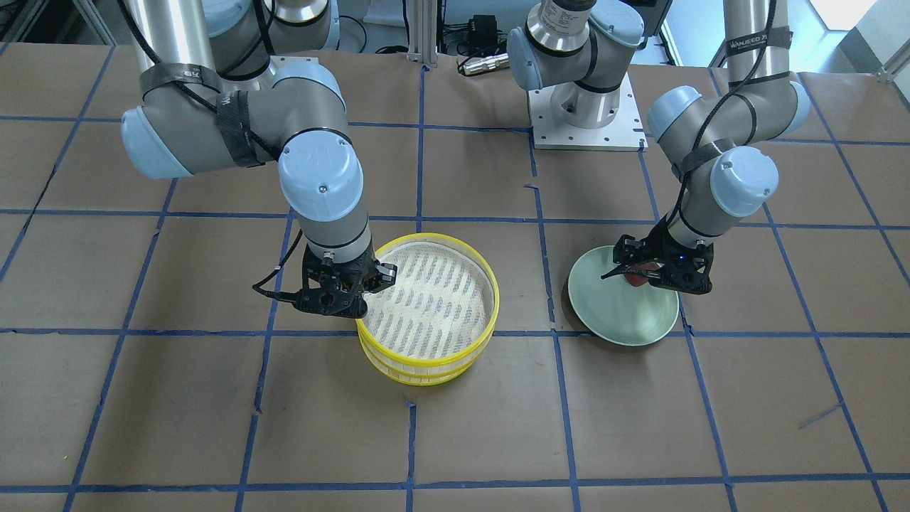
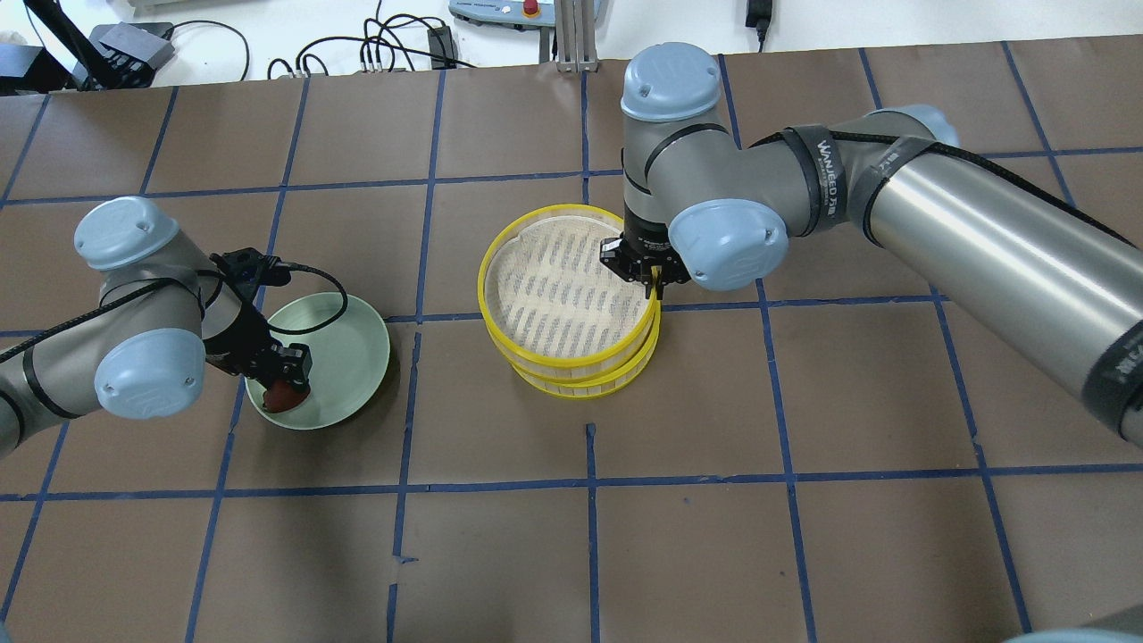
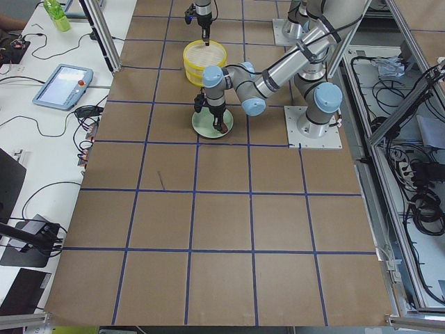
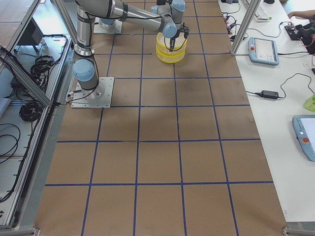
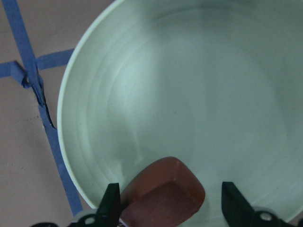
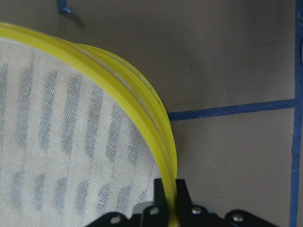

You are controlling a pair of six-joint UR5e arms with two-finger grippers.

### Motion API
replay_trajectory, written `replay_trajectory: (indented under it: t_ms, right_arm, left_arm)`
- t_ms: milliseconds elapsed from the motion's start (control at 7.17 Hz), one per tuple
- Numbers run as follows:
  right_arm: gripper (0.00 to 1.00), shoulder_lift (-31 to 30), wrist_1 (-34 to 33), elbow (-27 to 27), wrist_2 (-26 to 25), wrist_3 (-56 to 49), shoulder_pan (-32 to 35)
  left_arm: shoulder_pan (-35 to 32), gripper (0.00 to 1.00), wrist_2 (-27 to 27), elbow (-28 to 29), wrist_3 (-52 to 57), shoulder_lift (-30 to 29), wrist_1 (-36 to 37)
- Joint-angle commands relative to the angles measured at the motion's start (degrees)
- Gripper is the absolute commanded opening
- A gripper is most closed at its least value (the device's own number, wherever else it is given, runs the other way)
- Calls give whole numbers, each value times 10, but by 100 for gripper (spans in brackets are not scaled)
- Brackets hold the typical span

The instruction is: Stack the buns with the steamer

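reddish-brown bun (image 5: 163,196) on green plate (image 2: 353,344); steamer (image 2: 571,381) well apart

Brown table (image 2: 804,554), marked into big squares with blue tape (image 2: 589,483). Next to it a white side desk (image 3: 21,69) with a grey tablet (image 3: 62,85), a green bottle (image 3: 57,14), black cables (image 2: 393,49) and a small black power box (image 4: 269,93).
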Motion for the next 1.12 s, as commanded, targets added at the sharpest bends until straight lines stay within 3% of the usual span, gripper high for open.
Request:
replay_trajectory:
  t_ms: [0,698,977]
  right_arm:
    - [9,1,1,-1,-3,-13,0]
    - [9,-5,0,-6,-4,-14,-6]
    - [9,-3,-1,0,-5,-19,-8]
  left_arm:
    - [-10,0,1,33,-46,9,-4]
    - [-152,2,-33,243,-192,57,-278]
    - [-199,2,-68,269,-218,63,-297]
